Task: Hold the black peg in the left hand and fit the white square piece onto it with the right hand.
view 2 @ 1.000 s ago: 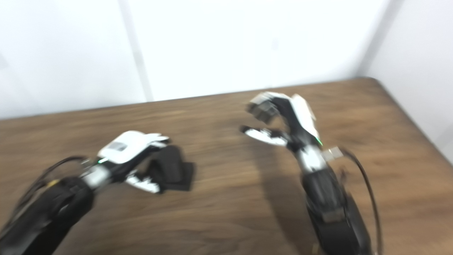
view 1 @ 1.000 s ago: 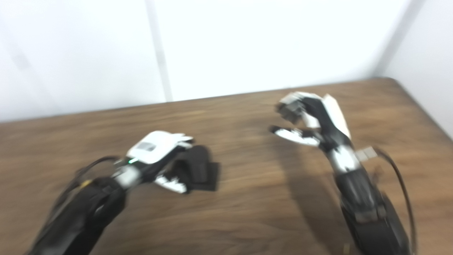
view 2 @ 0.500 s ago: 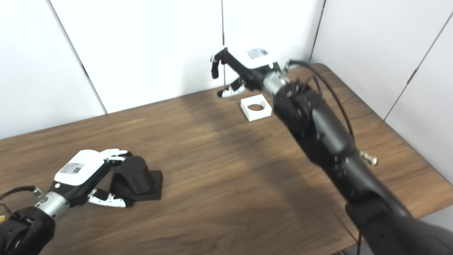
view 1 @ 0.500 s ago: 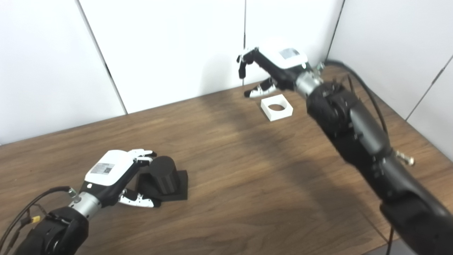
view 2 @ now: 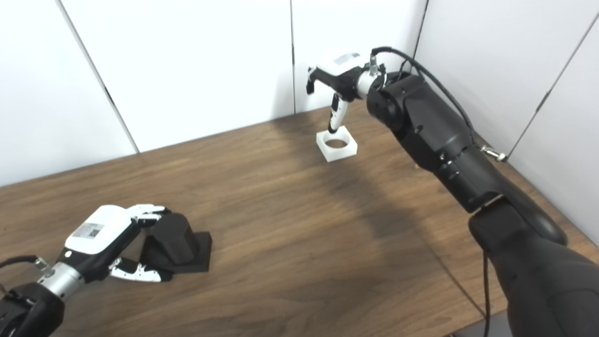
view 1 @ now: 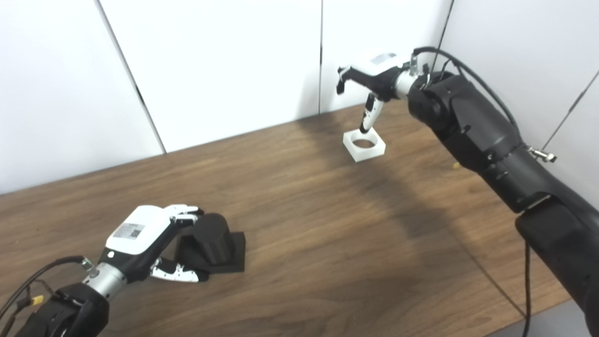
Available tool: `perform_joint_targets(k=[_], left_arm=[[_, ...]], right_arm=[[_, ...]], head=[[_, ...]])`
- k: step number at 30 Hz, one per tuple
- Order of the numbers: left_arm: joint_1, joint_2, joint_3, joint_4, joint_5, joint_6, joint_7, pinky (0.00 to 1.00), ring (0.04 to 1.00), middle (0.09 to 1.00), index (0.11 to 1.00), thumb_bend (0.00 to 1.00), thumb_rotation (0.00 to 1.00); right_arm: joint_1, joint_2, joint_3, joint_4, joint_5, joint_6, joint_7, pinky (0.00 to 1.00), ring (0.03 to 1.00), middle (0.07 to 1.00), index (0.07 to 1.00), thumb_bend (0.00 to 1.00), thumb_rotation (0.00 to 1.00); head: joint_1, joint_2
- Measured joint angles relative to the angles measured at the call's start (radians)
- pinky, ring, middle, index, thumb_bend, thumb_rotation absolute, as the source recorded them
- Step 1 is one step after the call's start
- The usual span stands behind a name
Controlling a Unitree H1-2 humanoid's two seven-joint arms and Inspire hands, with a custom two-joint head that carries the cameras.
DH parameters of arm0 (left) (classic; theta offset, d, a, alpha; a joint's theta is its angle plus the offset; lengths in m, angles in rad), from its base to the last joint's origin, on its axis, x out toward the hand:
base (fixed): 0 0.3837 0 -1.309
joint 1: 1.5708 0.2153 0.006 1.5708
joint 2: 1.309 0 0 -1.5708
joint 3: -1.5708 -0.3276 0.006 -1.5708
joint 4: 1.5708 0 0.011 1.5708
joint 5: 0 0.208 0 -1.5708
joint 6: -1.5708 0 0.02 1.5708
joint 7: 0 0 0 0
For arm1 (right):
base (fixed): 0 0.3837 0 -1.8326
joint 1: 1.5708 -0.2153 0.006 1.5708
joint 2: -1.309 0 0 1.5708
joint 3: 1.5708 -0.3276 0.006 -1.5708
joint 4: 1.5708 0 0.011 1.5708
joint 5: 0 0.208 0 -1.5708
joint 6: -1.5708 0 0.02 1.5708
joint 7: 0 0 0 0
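I see the black peg [view 1: 213, 236] standing on its square black base at the near left of the bench [view 1: 299, 224]. My left hand [view 1: 142, 238] is around it: the fingers [view 1: 185, 213] touch the far side of the peg and the thumb lies along the near edge of the base, but I cannot tell if the grip is firm. The white square piece [view 1: 364, 144] lies flat at the far right, its round hole facing up. My right hand [view 1: 369, 86] hangs above it, open, holding nothing, with one finger pointing down, just over the piece.
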Motion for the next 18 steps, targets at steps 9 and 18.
perform_joint_targets(k=[9,18], left_arm=[[0.006,0.000,0.008,0.003,-0.003,-0.011,0.000,0.69,0.840,0.828,0.490,0.52,0.06],[0.009,0.000,0.013,0.002,-0.003,-0.012,-0.001,0.69,0.850,0.836,0.491,0.52,0.06]], right_arm=[[-0.023,0.002,-0.032,0.044,0.129,0.059,0.113,0.83,0.993,0.999,0.914,0.85,0.38],[-0.040,-0.016,-0.023,0.045,0.207,0.141,0.261,0.77,0.983,1.000,0.951,0.98,0.34]], head=[[0.011,-0.002],[0.017,0.005]])
